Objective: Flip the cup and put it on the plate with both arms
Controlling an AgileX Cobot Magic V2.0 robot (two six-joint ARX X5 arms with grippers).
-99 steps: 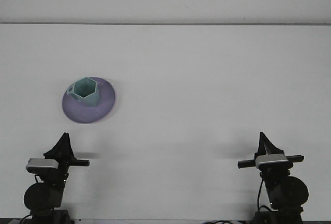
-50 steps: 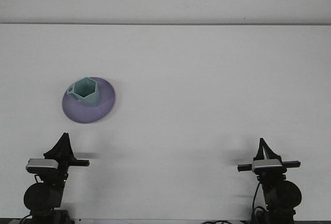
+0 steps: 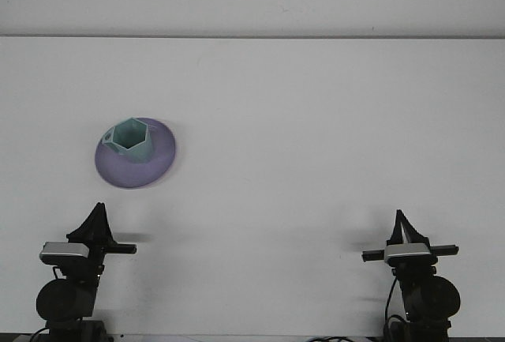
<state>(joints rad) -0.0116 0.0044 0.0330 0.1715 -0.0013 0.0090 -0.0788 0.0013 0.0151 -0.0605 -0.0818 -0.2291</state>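
The right gripper [image 3: 400, 219] has drawn back low, jaws unreadable like the left's, leaving the cup [image 3: 131, 139] upright on the plate [image 3: 158, 164], apparently done.

The plain white worktop [image 3: 316, 144] carried no pattern, and the wall band above its far edge was a slightly greyer white. The round, shallow plate [image 3: 118, 172] was a uniform lavender purple without decoration. The hexagonal-mouthed cup [image 3: 132, 140] standing on it was a pale teal green, darker in tone inside the opening. The left claw [image 3: 96, 222] was matt black, mounted above a silver-grey camera housing on a black arm. The right claw [image 3: 404, 227] was likewise black, with the same silver-grey housing beneath it.
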